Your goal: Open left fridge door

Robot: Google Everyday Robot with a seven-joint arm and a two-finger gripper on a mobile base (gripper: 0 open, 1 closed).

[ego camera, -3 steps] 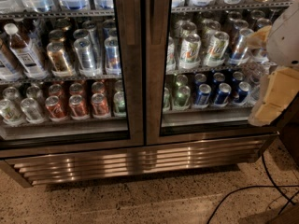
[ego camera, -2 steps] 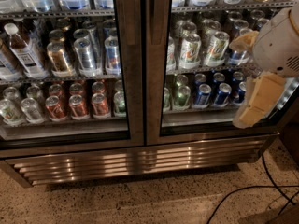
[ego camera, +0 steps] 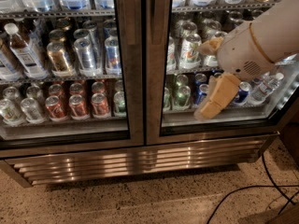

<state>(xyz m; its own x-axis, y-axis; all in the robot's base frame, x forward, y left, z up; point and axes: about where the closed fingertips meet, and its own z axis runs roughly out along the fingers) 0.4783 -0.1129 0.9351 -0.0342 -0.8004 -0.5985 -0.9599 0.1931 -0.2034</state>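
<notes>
Only one view: set close and rather high, looking forward and down at the lower fridge (ego camera: 140, 160) shelves and near floor (ego camera: 117, 199). Left fridge door (ego camera: 132, 78) filling left half; gripper (ego camera: 212, 80) at right, before right door (ego camera: 156, 78).

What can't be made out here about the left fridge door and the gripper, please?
- Left fridge door: top and hinge side are cut off by the camera view's edges; no handle discernible.
- Gripper, low in front of the right door: hides whatever stands behind it.
- Arm: runs off the right edge.
</notes>
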